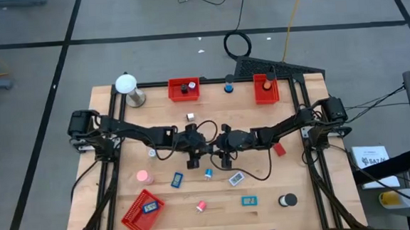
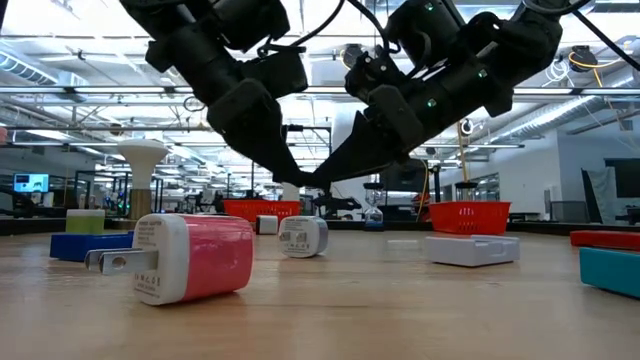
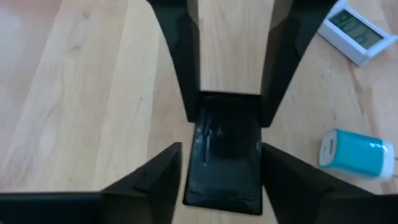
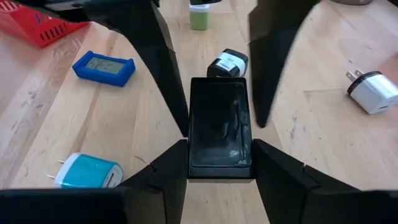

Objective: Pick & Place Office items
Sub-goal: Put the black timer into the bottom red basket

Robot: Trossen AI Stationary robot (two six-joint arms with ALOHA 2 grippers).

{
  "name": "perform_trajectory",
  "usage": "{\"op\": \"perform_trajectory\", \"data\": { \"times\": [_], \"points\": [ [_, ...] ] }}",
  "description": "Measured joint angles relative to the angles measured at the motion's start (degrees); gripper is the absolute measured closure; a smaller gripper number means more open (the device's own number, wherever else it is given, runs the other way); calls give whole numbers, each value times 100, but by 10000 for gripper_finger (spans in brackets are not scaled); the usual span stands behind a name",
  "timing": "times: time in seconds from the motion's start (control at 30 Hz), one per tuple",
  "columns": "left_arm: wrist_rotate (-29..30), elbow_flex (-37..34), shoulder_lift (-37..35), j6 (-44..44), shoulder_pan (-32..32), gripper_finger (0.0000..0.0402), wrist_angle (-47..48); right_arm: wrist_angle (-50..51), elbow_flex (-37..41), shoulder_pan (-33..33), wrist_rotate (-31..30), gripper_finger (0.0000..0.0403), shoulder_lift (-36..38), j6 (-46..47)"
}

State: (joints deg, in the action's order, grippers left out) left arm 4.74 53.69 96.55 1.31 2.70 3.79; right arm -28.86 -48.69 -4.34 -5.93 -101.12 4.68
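Two grippers meet mid-table on one black slab.
The left gripper closes on the black slab [image 4: 220, 127]; the right gripper straddles its other end, grasp uncertain. Around lie three red trays [image 1: 183, 89], one blue charger [image 3: 356, 153] and one pink charger [image 2: 190, 256].

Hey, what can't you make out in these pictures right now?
- Black piece: in the high view, hidden under the two arms meeting mid-table.
- White display unit: left wrist view, digits blurred, one corner cut off by the edge.
- Back-left red tray: high view, contents too small to name.
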Motion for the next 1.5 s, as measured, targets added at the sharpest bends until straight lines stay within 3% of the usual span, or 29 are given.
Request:
{"op": "perform_trajectory", "data": {
  "times": [0.1, 0.27, 0.5, 0.6, 0.7, 0.83, 0.97, 1.1, 1.23, 1.5],
  "points": [
    [-54, 0, 0, 77, 4, 241, 73, -6, 0, -2, 22, 246, 0, -35],
    [-39, 0, -170, 154, -2, 241, 320, 73, -5, -19, -27, 234, 104, 0],
    [-168, -13, -707, -9, -172, 241, 997, 1238, 7, -249, -1298, 180, 951, -217],
    [-190, -11, -1006, -143, -64, 241, 1407, 1633, 131, -255, -1520, 174, 1369, -252],
    [-313, -11, -1304, -255, 186, 241, 1905, 1606, 383, -247, -1522, 194, 1636, -207],
    [-750, -7, -1706, -717, 648, 241, 2784, 1334, 768, -202, -1488, 254, 1846, -247],
    [-1032, -7, -2025, -1701, 1422, 241, 3636, 1215, 961, -164, -1489, 327, 1956, -256],
    [-1268, -11, -2139, -3115, 2505, 241, 3814, 1242, 1019, -162, -1482, 391, 2006, -395],
    [-1210, -4, -2139, -4773, 3483, 241, 3701, 1152, 1019, -162, -1483, 388, 2006, -429],
    [-169, -7, -2053, -7419, 5050, 241, 3631, 1111, 1019, -162, -1480, 400, 2006, -516]
  ]
}}
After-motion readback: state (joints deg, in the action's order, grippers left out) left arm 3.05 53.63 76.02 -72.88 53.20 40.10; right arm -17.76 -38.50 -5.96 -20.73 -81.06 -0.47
